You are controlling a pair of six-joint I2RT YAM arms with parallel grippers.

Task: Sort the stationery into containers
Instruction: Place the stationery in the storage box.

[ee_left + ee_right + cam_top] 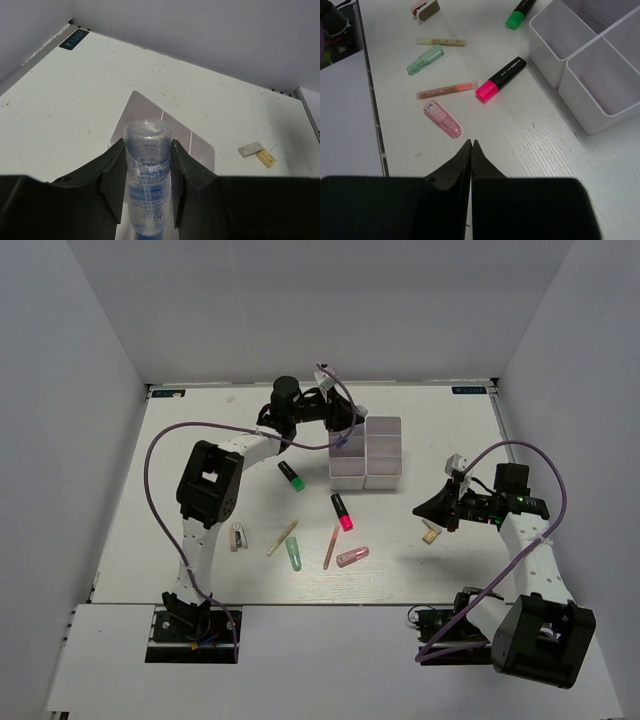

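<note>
My left gripper [346, 438] is shut on a translucent blue tube [147, 165] and holds it over the left column of the white organiser [383, 452], whose compartments show beneath the tube in the left wrist view [139, 107]. My right gripper [424, 508] is shut and empty, well above the table to the right of the loose items; its tips [471, 143] point toward a pink tube [442, 119]. A beige block [432, 533] lies beside the right gripper. A pink-capped marker [342, 511], a green-capped marker [291, 476], a green tube [294, 552] and two tan sticks [331, 547] lie in front of the organiser.
A small pink and beige item [237, 537] lies at the left of the group. White walls enclose the table on three sides. The organiser's compartments [590, 65] stand open at the upper right of the right wrist view.
</note>
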